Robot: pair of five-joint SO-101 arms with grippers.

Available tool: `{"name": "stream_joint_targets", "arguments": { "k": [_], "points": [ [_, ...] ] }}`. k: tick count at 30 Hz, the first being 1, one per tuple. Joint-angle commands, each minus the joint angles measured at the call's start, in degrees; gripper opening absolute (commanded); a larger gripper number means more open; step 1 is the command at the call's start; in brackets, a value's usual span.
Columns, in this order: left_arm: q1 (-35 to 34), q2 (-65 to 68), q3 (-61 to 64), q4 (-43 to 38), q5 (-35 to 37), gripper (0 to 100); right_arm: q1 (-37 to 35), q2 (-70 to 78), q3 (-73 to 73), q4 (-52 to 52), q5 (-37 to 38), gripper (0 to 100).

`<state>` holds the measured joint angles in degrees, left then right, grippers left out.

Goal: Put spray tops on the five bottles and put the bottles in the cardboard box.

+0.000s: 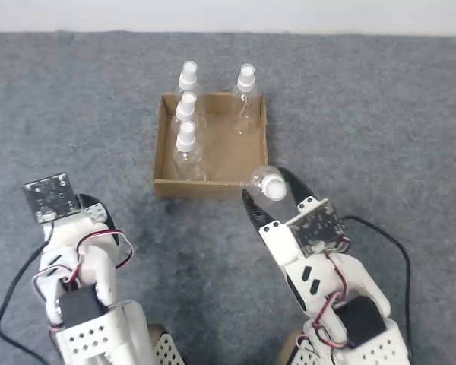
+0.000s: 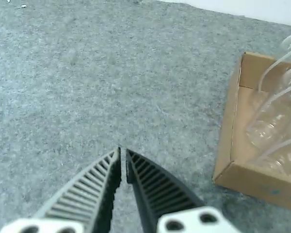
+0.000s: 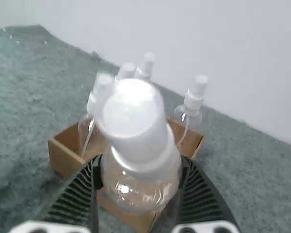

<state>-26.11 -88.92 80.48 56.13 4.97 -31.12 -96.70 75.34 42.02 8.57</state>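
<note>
The cardboard box (image 1: 201, 188) sits on the grey carpet in the middle of the high view. Several clear bottles with white spray tops stand upright in it, one (image 1: 186, 141) near the left wall and another (image 1: 245, 84) at the far right corner. My right gripper (image 1: 273, 194) is shut on a further clear bottle (image 1: 262, 180) with a white spray top (image 3: 131, 109). It holds that bottle tilted over the box's near right corner. My left gripper (image 2: 122, 151) is shut and holds nothing. It hangs over bare carpet to the left of the box (image 2: 233, 131).
Grey carpet (image 1: 365, 114) covers the table on all sides of the box. A pale wall (image 3: 223, 43) rises behind the far edge. Black cables (image 1: 387, 243) trail beside both arm bases at the near side.
</note>
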Motion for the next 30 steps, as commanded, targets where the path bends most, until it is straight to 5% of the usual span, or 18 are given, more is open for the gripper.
{"name": "stream_joint_targets", "arguments": {
  "k": [1, 30],
  "points": [
    [-0.2, 0.4, -0.1, -1.7, 0.0, 1, 0.6, 3.1, -9.1, 0.6, -0.7, 0.6],
    [-0.3, 0.4, 0.0, -1.7, -0.3, 1, 5.4, 69.7, -51.0, -0.1, -1.3, 0.6]
  ]
}}
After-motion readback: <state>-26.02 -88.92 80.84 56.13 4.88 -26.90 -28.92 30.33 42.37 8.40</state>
